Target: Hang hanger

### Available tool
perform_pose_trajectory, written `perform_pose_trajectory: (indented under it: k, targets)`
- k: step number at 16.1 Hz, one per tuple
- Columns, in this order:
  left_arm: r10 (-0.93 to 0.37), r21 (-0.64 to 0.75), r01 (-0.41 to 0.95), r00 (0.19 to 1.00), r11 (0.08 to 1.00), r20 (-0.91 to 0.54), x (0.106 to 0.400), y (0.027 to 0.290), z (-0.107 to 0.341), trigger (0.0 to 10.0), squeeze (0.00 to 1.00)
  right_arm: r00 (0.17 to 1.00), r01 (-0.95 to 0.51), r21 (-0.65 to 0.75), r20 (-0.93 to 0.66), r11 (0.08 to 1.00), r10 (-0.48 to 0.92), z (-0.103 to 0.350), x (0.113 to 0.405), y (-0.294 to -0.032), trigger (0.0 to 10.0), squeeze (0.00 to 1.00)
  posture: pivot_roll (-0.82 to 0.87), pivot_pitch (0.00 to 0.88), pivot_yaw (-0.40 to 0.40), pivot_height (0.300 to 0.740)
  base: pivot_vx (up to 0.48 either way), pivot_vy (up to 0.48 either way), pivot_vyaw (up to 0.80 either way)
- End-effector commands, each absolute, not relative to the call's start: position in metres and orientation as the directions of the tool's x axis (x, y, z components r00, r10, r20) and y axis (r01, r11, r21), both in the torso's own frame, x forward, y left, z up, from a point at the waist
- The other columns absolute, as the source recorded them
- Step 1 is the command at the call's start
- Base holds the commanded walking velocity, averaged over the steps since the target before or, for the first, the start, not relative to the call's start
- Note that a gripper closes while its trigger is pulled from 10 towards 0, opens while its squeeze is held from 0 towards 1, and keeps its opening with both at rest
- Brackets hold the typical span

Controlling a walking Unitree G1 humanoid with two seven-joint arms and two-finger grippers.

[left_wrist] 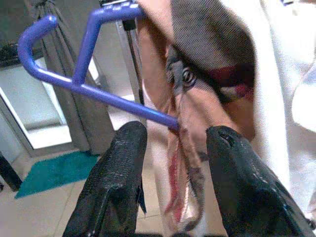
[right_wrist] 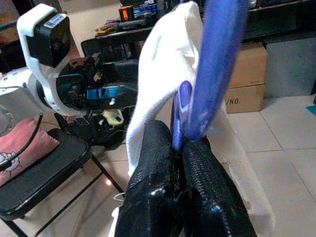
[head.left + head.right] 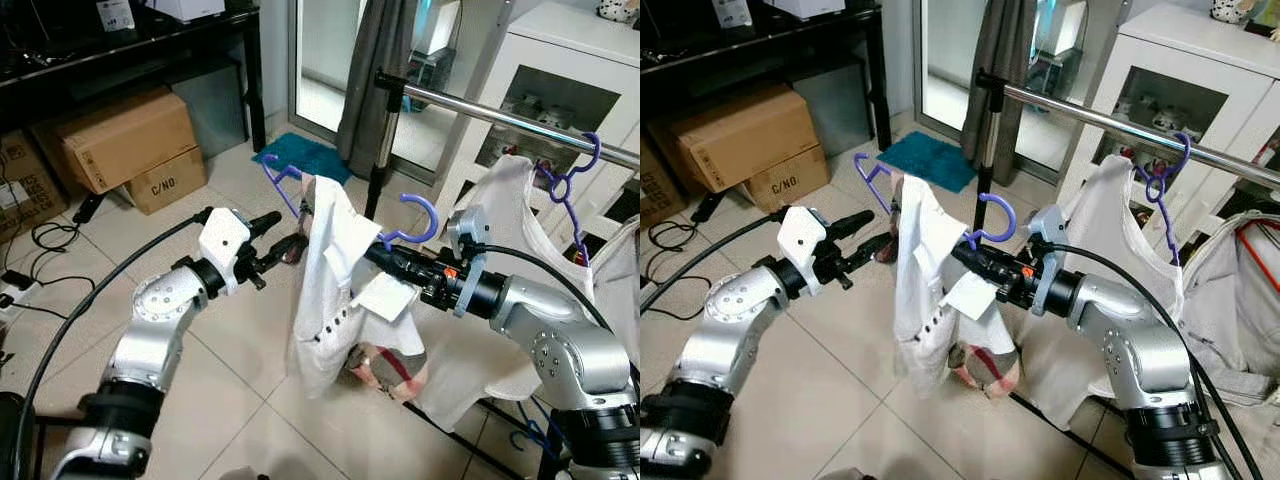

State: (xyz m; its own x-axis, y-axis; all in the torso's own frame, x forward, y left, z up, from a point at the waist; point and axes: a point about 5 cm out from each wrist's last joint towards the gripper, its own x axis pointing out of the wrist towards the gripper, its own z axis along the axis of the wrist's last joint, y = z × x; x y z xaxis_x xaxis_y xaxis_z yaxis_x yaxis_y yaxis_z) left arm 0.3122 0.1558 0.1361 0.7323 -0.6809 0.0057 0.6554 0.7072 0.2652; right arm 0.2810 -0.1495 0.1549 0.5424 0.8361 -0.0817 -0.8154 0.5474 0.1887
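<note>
Our left gripper's [image 1: 170, 148] two black textured fingers [image 1: 118, 182] stand spread apart. Between them, just past the tips, hangs a red-patterned cloth strip [image 1: 183, 168] meeting a purple plastic hanger's [image 1: 84, 81] bar. White fabric [image 1: 286, 89] hangs beyond one finger.

The robot's two arms are silver with rounded joint housings bearing small screws, black cables looping from each, a white boxy wrist block on the left gripper [image 3: 283, 245], a grey-blue collar with orange marks behind the right gripper [image 3: 375, 247], and textured black fingers [image 1: 116, 182].
</note>
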Motion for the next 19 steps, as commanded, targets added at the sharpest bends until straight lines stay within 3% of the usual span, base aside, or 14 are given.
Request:
perform_pose_trajectory:
  k: [1,5,6,7,9,13,19]
  targets:
    - [-0.685,0.281,0.653,0.729,0.703,0.019,0.312,0.154,0.139,10.0,0.00,0.549,-0.819,0.169,-0.050,0.549,0.834,0.164,0.284,-0.150,0.0,0.00,-0.14,0.000,-0.016,0.740,0.000,0.000,0.00]
    - [-0.696,0.276,0.670,0.718,0.689,-0.005,0.318,0.152,0.137,9.6,0.00,0.534,-0.831,0.161,-0.041,0.533,0.844,0.166,0.284,-0.148,0.0,0.00,-0.14,0.000,-0.019,0.740,0.000,0.000,0.00]
    - [-0.692,0.267,0.668,0.722,0.695,-0.004,0.320,0.152,0.136,4.9,0.00,0.531,-0.833,0.159,-0.040,0.530,0.846,0.167,0.284,-0.148,0.0,0.00,-0.14,0.000,-0.019,0.740,0.000,0.000,0.00]
    - [-0.693,0.260,0.670,0.721,0.695,-0.005,0.321,0.151,0.136,3.6,0.00,0.530,-0.834,0.157,-0.040,0.529,0.847,0.167,0.284,-0.148,0.0,0.00,-0.14,0.000,-0.016,0.740,0.000,0.000,0.00]
    - [-0.708,0.245,0.689,0.706,0.682,-0.015,0.323,0.148,0.134,0.0,0.00,0.528,-0.837,0.152,-0.034,0.526,0.849,0.169,0.284,-0.147,0.0,0.00,-0.15,0.000,-0.015,0.740,0.000,0.000,0.00]
    - [-0.741,0.253,0.720,0.671,0.646,-0.018,0.321,0.139,0.132,0.0,0.00,0.526,-0.838,0.150,-0.034,0.524,0.850,0.168,0.283,-0.147,0.0,0.00,-0.15,0.000,-0.011,0.740,0.000,0.000,0.00]
    - [-0.733,0.253,0.714,0.680,0.653,-0.029,0.322,0.144,0.129,0.0,0.00,0.521,-0.840,0.152,-0.040,0.520,0.853,0.167,0.283,-0.147,0.0,0.00,-0.14,0.000,-0.018,0.740,0.000,0.000,0.00]
